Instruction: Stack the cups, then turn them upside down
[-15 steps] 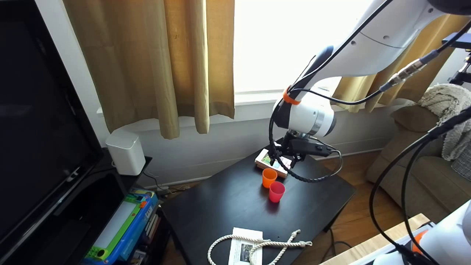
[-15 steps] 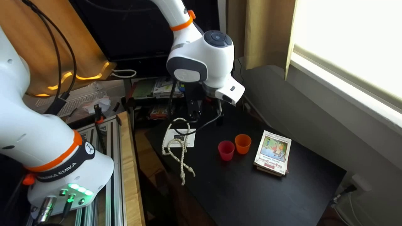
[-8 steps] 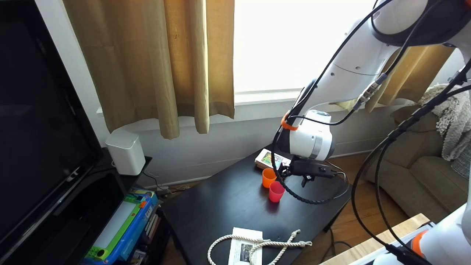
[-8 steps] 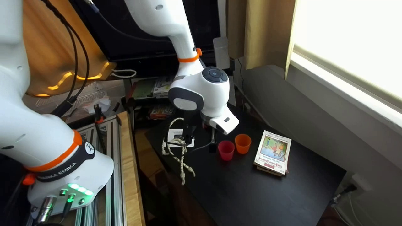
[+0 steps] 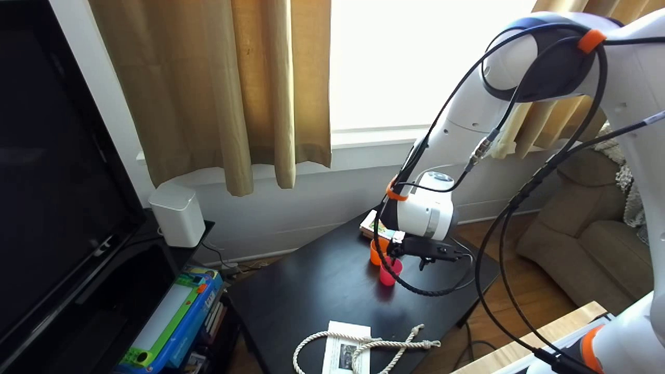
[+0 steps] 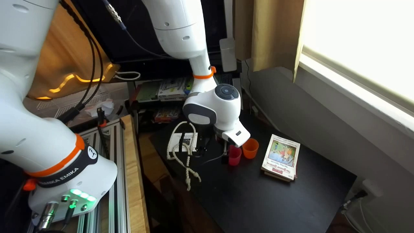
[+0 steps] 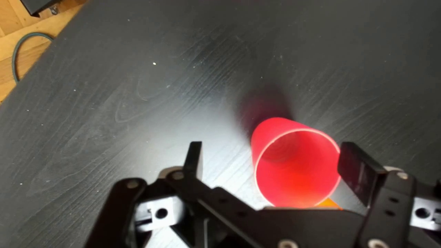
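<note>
On the black table (image 5: 311, 291) stand one red cup (image 7: 296, 168) and one orange cup (image 6: 250, 149), two in all, both upright and close together. In the wrist view the gripper (image 7: 271, 155) is spread wide, the red cup showing between its two fingers: the one at right overlaps the rim, contact unclear; the one at left stands well apart. In an exterior view one pile of books (image 5: 369, 226) lies beyond the cups by the far edge; one rope (image 5: 408, 344) lies over one printed sheet (image 5: 356, 328) on the near side. Tabletop stretches broadly from the cups to the left edge, with a narrower strip between red cup and sheet.
</note>
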Robot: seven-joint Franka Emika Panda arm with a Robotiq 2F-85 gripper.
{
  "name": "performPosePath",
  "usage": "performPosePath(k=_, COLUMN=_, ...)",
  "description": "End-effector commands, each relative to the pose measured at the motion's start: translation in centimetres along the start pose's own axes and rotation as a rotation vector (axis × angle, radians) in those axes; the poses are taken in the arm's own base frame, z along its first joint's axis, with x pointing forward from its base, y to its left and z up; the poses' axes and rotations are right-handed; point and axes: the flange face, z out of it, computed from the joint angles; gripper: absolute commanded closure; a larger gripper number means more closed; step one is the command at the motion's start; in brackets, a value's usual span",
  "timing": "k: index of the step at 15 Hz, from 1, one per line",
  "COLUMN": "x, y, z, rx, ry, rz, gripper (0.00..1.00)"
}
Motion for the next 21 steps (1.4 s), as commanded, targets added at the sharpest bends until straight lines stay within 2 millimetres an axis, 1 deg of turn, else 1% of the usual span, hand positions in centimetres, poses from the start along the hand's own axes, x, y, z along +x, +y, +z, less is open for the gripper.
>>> performPosePath(k=1, x=1.3, y=-0.8, z=2.7, rx=0.016, ry=0.005, rz=0.038, gripper=0.00)
performPosePath(k=4, x=2.0, y=-0.9, z=3.9, rx=0.016, ry=0.006, rz=0.065, gripper=0.00)
performPosePath(k=8, x=2.4, y=-0.3, z=4.7, rx=0.002, ry=0.011, rz=0.101, gripper=0.00)
performPosePath(k=9, x=2.5, y=0.0, z=4.9, rx=-0.001, ry=0.013, rz=0.113, gripper=0.21)
performPosePath(k=10, x=2.6, y=0.0, z=5.1, rx=0.005, ry=0.024, rz=0.136, gripper=0.26)
performPosePath(k=14, x=2.7, y=0.0, z=5.7, rx=0.008, ry=0.047, rz=0.191, gripper=0.58)
performPosePath(k=18, x=2.7, y=-0.2, z=5.9, rx=0.020, ry=0.059, rz=0.228, gripper=0.87)
performPosePath(k=19, x=2.7, y=-0.2, z=6.0, rx=0.022, ry=0.057, rz=0.236, gripper=0.96)
performPosePath(k=20, x=2.7, y=-0.2, z=6.0, rx=0.019, ry=0.062, rz=0.240, gripper=0.99)
performPosePath(k=21, x=2.6, y=-0.2, z=5.9, rx=0.021, ry=0.055, rz=0.242, gripper=1.00)
